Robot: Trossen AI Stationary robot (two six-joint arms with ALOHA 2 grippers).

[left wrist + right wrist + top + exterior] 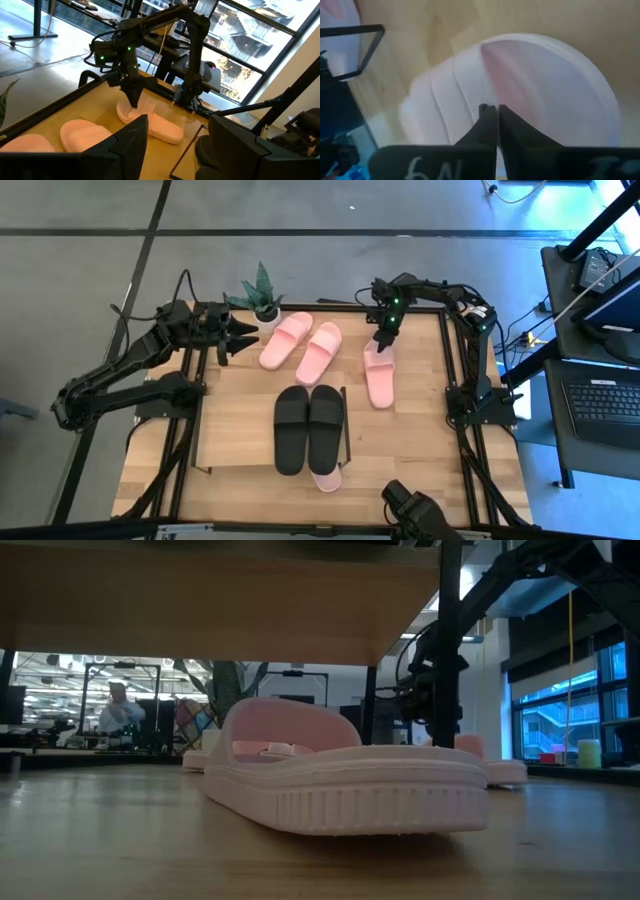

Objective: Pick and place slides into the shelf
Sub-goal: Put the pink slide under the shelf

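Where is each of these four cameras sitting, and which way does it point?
High view: above the table, looking straight down; both arms show.
Low view: at tabletop height, looking level past a pink slide into the room.
Left wrist view: on the left arm, looking across at the right gripper; its own dark fingers show.
Right wrist view: on the right arm, looking down its shut fingers.
Shared: the lone pink slide under the right gripper appears in high and both wrist views.

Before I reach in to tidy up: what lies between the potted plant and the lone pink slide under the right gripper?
In the high view, a pink pair of slides lies between the potted plant and the lone pink slide.
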